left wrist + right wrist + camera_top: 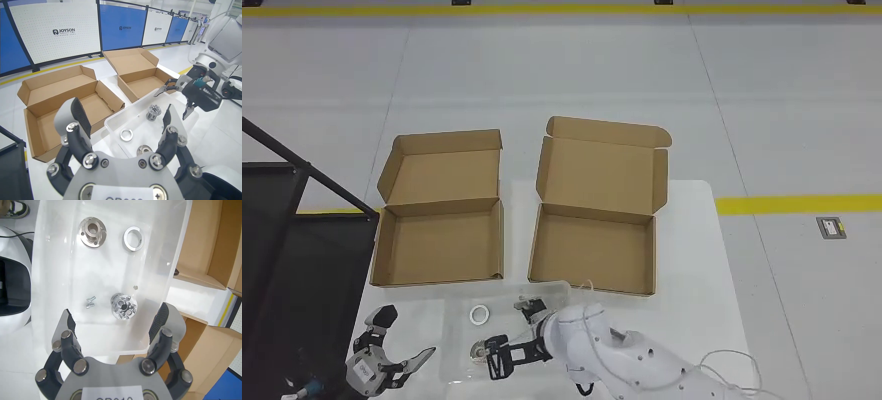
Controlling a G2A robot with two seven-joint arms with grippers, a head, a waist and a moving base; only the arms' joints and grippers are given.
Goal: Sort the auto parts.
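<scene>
Well, from above, a white desk (692, 300) holds an open cardboard box (437, 245) and a second open box (592, 250) side by side. A clear tray (502, 291) sits just in front of them. The left claw (402, 340) hangs beside the tray, spread wide and holding nothing. The right claw (504, 338) is over the tray, wide open too. A small pale ring (479, 315) lies in the tray. The other bits are too small to name from up here, I think.

From the left wrist, the left claw's pads stand far apart with nothing between them. Past them a toothed hub (153, 112) stands in the tray, near the right claw's open tips.

From the right wrist, the hub shows in the gap between the open fingers, not touched. Two small screws (90, 302) lie beside it. A round flange (92, 232) and the ring lie at the tray's far end, apart.
</scene>
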